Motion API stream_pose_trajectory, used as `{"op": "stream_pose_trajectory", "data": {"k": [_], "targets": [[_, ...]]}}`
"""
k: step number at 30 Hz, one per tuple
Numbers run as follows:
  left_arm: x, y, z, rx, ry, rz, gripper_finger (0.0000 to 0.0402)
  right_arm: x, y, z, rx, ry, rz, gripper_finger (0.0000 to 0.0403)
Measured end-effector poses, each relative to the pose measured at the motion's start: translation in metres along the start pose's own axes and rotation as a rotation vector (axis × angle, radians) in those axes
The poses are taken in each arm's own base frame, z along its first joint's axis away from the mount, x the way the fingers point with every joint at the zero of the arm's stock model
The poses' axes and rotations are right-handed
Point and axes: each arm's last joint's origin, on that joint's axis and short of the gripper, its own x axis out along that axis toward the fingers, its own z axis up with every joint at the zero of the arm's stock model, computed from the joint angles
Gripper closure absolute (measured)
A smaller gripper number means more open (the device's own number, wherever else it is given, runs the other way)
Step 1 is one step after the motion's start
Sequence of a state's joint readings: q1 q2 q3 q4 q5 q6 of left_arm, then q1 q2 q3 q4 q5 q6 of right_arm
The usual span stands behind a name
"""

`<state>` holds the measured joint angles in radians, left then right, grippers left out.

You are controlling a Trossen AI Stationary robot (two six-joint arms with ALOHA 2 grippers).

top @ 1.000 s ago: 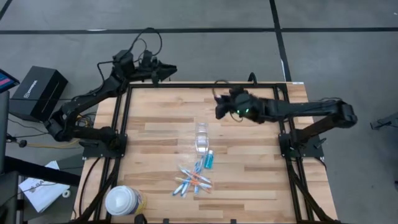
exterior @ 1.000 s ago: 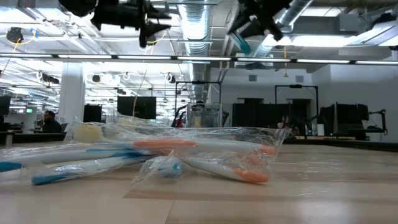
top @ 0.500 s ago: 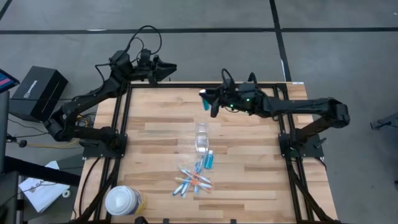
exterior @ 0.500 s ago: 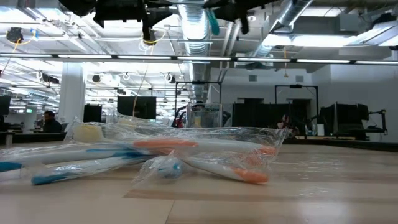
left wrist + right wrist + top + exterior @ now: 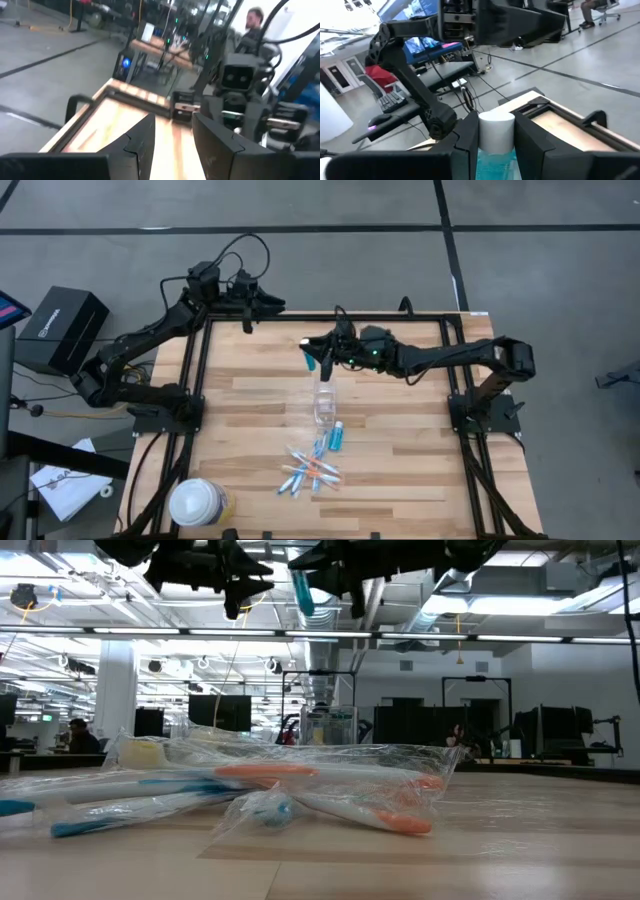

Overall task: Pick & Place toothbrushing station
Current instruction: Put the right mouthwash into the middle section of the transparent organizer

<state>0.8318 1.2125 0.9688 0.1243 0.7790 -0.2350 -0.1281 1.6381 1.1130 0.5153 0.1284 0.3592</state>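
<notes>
My right gripper (image 5: 318, 356) is above the table's far middle and is shut on a small blue tube with a white cap (image 5: 309, 355). The tube also shows high up in the low view (image 5: 302, 590). Just nearer than it, a clear plastic cup (image 5: 323, 402) lies on the wooden table. A second blue tube (image 5: 337, 437) lies beside the cup, and several wrapped blue, white and orange toothbrushes (image 5: 310, 470) lie in a heap nearer still. My left gripper (image 5: 268, 304) is open and empty over the table's far left edge. My right gripper pinches the tube's white cap between its two fingers. The blue body hangs down below the fingertips. The arm reaches in level from the table's right side. The tube is lifted well clear of the table.
A large round white-topped yellowish container (image 5: 197, 502) stands at the near left corner. A black frame (image 5: 195, 370) runs along the table's left, far and right sides. Bare wood (image 5: 400, 470) lies at the near right. A person shows in the room beyond (image 5: 255, 17).
My right gripper has carried the blue tube toward the table's left edge, along the far side, until it is just beyond the clear cup. It has stayed shut on the tube, which stays clear of the table.
</notes>
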Motion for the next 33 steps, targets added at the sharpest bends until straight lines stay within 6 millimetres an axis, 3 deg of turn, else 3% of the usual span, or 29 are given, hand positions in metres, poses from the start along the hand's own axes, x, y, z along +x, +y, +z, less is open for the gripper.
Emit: {"op": "stream_pose_trajectory", "data": {"k": [5,18,33], "targets": [[0.001,0.004,-0.013,0.009,0.038,0.010,0.0276,0.003,0.002,-0.008,0.013,-0.012,-0.003,0.0320],[-0.005,0.021,-0.070,-0.024,0.136,0.056,0.0276,-0.022,-0.002,-0.061,0.088,-0.017,-0.073,0.0320],[-0.011,0.026,-0.117,-0.063,0.156,0.103,0.0276,-0.042,-0.017,-0.089,0.080,-0.005,-0.097,0.0320]]}}
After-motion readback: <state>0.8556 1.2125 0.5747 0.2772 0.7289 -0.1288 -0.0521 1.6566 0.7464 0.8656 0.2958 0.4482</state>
